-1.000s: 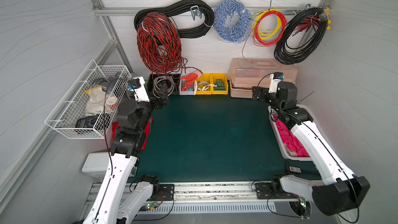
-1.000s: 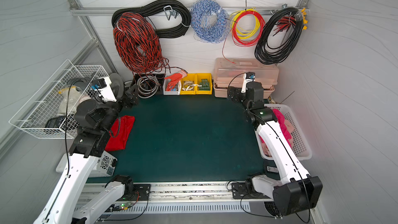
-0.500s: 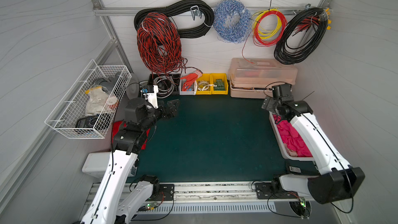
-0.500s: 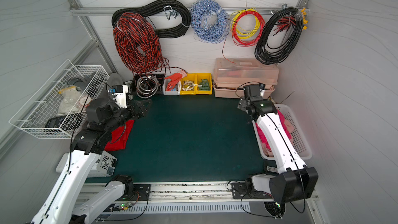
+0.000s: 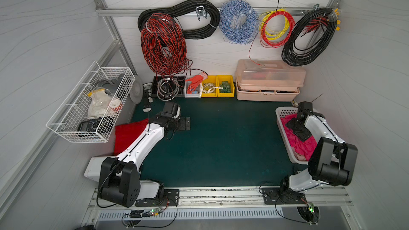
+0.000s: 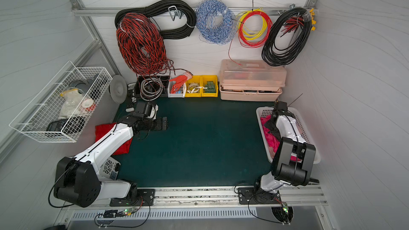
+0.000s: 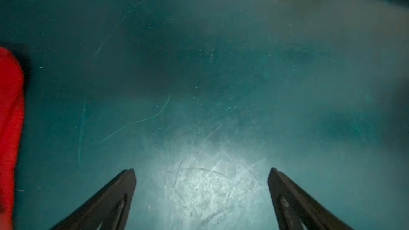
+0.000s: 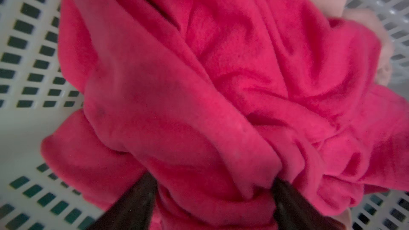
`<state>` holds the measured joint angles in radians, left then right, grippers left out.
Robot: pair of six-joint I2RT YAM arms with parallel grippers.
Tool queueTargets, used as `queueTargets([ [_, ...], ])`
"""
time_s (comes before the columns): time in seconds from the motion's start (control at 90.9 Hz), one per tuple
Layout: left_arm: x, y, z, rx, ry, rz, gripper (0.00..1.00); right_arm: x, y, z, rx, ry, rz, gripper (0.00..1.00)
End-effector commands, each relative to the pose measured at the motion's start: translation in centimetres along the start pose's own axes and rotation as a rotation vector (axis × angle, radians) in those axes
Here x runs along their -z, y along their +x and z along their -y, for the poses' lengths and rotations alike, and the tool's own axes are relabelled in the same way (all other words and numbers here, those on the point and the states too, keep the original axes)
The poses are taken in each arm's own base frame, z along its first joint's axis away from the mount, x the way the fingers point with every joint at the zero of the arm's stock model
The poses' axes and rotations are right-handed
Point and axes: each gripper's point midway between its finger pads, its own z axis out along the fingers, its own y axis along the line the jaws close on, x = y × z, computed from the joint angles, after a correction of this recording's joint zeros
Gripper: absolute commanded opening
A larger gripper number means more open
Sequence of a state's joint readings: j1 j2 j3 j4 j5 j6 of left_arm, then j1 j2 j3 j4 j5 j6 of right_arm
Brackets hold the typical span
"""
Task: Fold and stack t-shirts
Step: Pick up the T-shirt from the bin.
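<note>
red shirt point(image 5: 128, 133) lay folded at table point(image 5: 221, 147) left edge, 1 done. pink shirt point(image 8: 199, 85) sat crumpled in basket point(image 5: 282, 112), unfolded, unstacked. right claw point(image 8: 213, 184) straddled a bunch of it, can't tell if clamped. left claw point(image 7: 201, 171) spread wide, empty.

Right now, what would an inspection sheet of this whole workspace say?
Surface: green mat, scuffed.
Job's things: red t-shirt flat at the mat's edge; pink t-shirt crumpled in white basket.
Clutter: orange glove, yellow bins, toolbox along the back; wire basket at side.
Hands: left hand open above mat; right hand in basket, fingers astride a pink fold, grip unclear.
Cables: wire coils hang at the back.
Surroundings: white panel walls.
</note>
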<state>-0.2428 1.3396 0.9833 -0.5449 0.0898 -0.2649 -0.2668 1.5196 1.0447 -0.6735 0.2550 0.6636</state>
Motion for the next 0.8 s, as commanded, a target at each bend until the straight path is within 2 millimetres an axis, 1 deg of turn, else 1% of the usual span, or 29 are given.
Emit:
queueTargets([
  [0.0,1.8,-3.4,2.4,-0.013,0.089,0.147,1.00,-0.1,-0.4,-1.2,-0.035,-0.111,0.005,0.02],
  [0.011,1.9,-3.4,2.4,-0.014,0.090,0.152,1.00,0.1,-0.5,-1.2,-0.035,-0.114,0.008,0.00],
  [0.066,2.6,-3.9,2.8,-0.024,0.101,0.179,0.99,1.2,-1.2,-1.2,-0.030,-0.123,0.036,0.00],
  [0.121,3.3,-4.2,3.2,-0.033,0.118,0.197,0.91,3.1,-2.1,-1.3,-0.020,-0.149,0.083,0.00],
  [0.187,3.8,-4.3,3.5,-0.040,0.128,0.201,0.91,5.9,-3.1,-1.5,-0.013,-0.199,0.153,0.00],
  [0.253,4.3,-4.2,3.6,-0.049,0.122,0.196,0.89,9.0,-3.5,-1.8,-0.004,-0.260,0.208,0.00],
  [0.286,4.5,-4.0,3.7,-0.053,0.120,0.195,0.92,10.6,-3.6,-1.9,-0.006,-0.300,0.232,0.00],
  [0.297,4.6,-4.0,3.8,-0.053,0.121,0.196,0.96,11.1,-3.6,-2.0,-0.008,-0.317,0.240,0.00],
  [0.319,4.9,-4.0,3.9,-0.053,0.129,0.197,0.99,12.5,-3.6,-2.2,-0.008,-0.363,0.264,0.00],
  [0.363,5.2,-3.8,4.0,-0.047,0.136,0.195,1.00,15.7,-3.5,-3.2,0.007,-0.495,0.326,0.00],
  [0.407,5.8,-3.6,4.2,-0.044,0.153,0.205,1.00,19.7,-3.1,-4.6,0.045,-0.670,0.392,0.00],
  [0.462,6.4,-3.5,4.3,-0.036,0.166,0.225,1.00,24.4,-1.9,-6.5,0.089,-0.882,0.403,0.00],
  [0.517,7.0,-3.2,4.4,-0.035,0.181,0.241,1.00,28.7,0.0,-8.6,0.158,-1.080,0.365,0.00],
  [0.55,7.4,-3.1,4.2,-0.031,0.177,0.249,1.00,30.8,1.3,-9.6,0.205,-1.165,0.342,0.00],
  [0.583,7.7,-2.9,4.0,-0.023,0.170,0.253,1.00,32.5,2.7,-10.5,0.255,-1.214,0.322,0.00],
  [0.627,8.1,-2.5,3.9,-0.008,0.174,0.258,1.00,33.9,4.8,-11.7,0.336,-1.244,0.291,0.00],
  [0.682,8.6,-2.4,3.9,0.013,0.192,0.290,1.00,34.8,7.5,-13.3,0.440,-1.255,0.240,0.00],
  [0.77,10.2,-3.1,4.4,0.095,0.289,0.409,1.00,34.8,12.3,-16.1,0.600,-1.273,0.114,0.00],
  [0.793,10.5,-3.1,4.4,0.127,0.327,0.437,1.00,35.0,13.9,-16.7,0.646,-1.286,0.080,0.00],
])
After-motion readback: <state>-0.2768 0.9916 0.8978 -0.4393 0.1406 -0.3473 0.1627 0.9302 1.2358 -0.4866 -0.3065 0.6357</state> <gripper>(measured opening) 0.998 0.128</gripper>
